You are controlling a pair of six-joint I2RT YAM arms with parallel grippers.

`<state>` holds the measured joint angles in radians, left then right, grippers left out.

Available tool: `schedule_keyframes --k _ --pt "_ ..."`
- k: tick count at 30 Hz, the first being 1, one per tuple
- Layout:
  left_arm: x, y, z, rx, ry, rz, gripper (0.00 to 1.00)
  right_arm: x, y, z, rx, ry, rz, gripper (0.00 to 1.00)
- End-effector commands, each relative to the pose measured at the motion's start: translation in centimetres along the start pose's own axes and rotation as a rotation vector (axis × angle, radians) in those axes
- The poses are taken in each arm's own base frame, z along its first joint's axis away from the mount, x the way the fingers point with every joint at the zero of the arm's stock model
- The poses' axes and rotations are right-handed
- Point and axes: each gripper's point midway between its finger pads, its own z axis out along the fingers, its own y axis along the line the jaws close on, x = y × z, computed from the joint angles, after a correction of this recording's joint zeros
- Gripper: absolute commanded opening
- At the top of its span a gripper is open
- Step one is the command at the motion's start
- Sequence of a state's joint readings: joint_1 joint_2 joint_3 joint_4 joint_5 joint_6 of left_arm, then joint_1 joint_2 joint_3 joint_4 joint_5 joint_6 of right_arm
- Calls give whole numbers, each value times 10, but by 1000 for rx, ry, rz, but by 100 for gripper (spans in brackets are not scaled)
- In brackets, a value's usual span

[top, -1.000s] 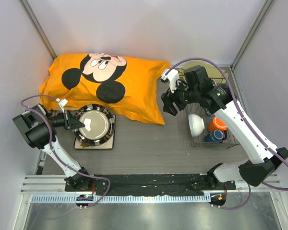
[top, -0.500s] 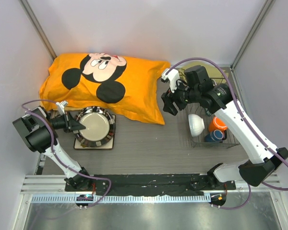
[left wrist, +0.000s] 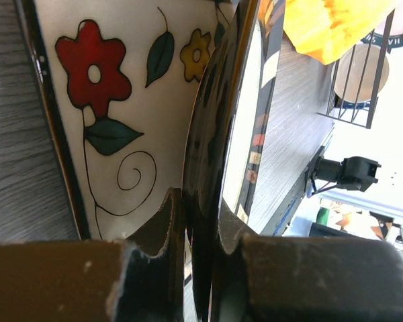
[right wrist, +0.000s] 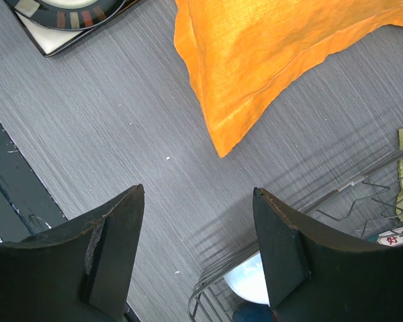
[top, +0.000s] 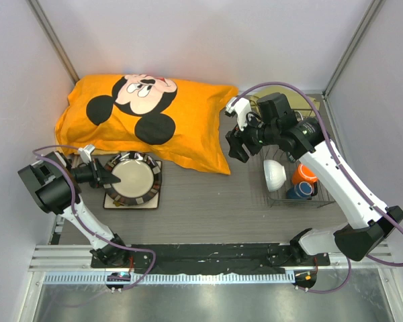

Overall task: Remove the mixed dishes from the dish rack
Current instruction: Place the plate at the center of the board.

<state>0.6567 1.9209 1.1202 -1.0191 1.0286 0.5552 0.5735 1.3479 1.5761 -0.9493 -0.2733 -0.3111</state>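
My left gripper is shut on the near rim of the white plate with the dark patterned rim. That plate lies over the square cream floral plate at the left of the table. In the left wrist view the jaws pinch the dark rim, with the floral plate just behind it. My right gripper is open and empty, held above the table left of the dish rack. The rack holds a white bowl, an orange mug and a small dark-blue cup.
A large orange Mickey Mouse pillow lies across the back left; its corner shows in the right wrist view, near the rack's wires and the bowl. An olive round shape sits behind the right arm.
My left gripper and the patterned plate have shifted slightly towards me and the plate now sits lower over the floral plate. The right arm has hardly moved.
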Motion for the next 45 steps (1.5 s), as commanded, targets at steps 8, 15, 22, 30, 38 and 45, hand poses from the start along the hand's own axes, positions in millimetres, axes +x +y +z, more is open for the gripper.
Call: schedule_keyframes --k 8,15,22,30,38,45 --pt "-3 2 -14 -133 -4 54 22 -10 -4 -9 34 -52 -10 70" --pt "2 14 -17 -193 36 44 33 -8 -5 -11 43 -55 -13 70" --pt "6 26 -18 -232 67 17 38 -8 -5 -14 51 -55 -13 70" --pt "7 29 -22 -284 82 26 56 -8 -7 -13 55 -49 -12 70" --pt "7 30 -26 -389 94 76 65 -7 -7 -13 59 -45 -13 70" --pt "2 26 -33 -440 85 106 72 -6 -6 -15 59 -45 -14 70"
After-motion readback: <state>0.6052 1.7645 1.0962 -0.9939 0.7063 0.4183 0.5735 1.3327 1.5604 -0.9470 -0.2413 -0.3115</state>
